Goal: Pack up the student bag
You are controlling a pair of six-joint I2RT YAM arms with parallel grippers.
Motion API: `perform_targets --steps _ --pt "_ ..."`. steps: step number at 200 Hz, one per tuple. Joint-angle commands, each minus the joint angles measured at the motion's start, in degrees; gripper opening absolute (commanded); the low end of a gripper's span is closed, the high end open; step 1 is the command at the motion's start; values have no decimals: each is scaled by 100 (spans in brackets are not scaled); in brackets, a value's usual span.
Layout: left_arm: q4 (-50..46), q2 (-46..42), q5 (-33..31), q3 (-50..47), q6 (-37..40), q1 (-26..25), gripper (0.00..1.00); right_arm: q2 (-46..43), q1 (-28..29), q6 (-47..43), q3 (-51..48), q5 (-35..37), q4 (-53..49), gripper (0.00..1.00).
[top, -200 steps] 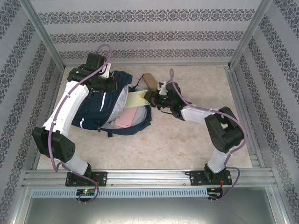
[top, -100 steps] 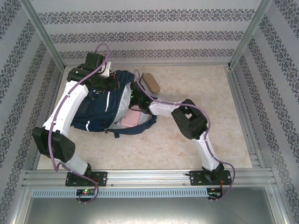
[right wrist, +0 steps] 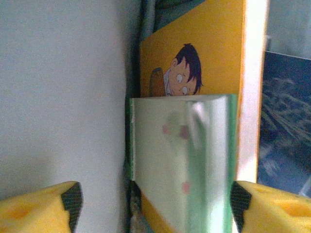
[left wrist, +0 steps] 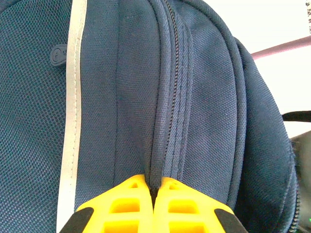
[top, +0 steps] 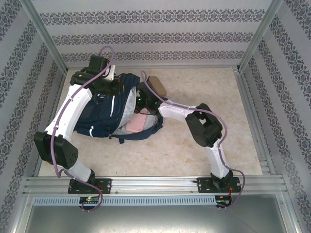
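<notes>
the student bag (top: 99, 119) lies left of centre on the table, mouth facing right. the left gripper (left wrist: 154, 194) is pinched shut on its fabric by the zip. the right gripper (right wrist: 155, 194), at the mouth, stands wide apart around a green booklet (right wrist: 175, 165) and yellow book (right wrist: 209, 48) (apparently let go). a pink item (top: 136, 124) sits inside; a tan pouch (top: 157, 86) beside the bag looks unpacked.

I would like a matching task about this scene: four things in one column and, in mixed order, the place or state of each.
1. left gripper
2. right gripper
3. pink item
4. brown oblong object

A. on the table, beyond the student bag
B. open, a book between its fingers
C. inside the bag's opening
D. pinched shut on the bag's fabric

Pairs: 1-D, 2-B, 3-C, 4-A.
</notes>
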Motion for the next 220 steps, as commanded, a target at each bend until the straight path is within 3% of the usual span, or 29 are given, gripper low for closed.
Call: perform_targets --steps 1,20,29,76,102,146,156,173,185,197,220 --pt "550 -141 183 -50 4 120 0 -598 -149 -242 -398 -102 -23 89" --pt "548 -139 163 -82 37 162 0 -964 -238 -345 -878 -172 -53 91" --pt "535 -155 144 -97 65 180 0 -1184 -283 -493 -1096 -155 -173 98" --pt "492 -299 -21 -373 119 385 0 -2161 -583 -2147 -1572 286 -1872 98" --pt "412 -359 -301 -469 142 513 0 -2622 -986 -2713 -1892 525 -2318 98" --pt "191 -361 -959 -486 341 551 0 -2288 -1824 -3586 -1808 261 -2681 98" --pt "135 -331 -1079 -464 366 549 0 -2035 -1959 -3746 -1574 118 -2760 89" --pt "144 -325 -1043 -482 384 551 0 -1542 -2098 -3945 -1142 -133 -2850 58" --pt "181 -307 -916 -503 373 553 0 -1177 -2107 -4019 -790 -181 -2957 44" --pt "234 -298 -767 -545 334 551 0 -799 -2110 -4053 -436 -168 -3068 39" --pt "288 -267 -635 -570 285 553 0 -140 -2110 -4045 173 -40 -3322 39"
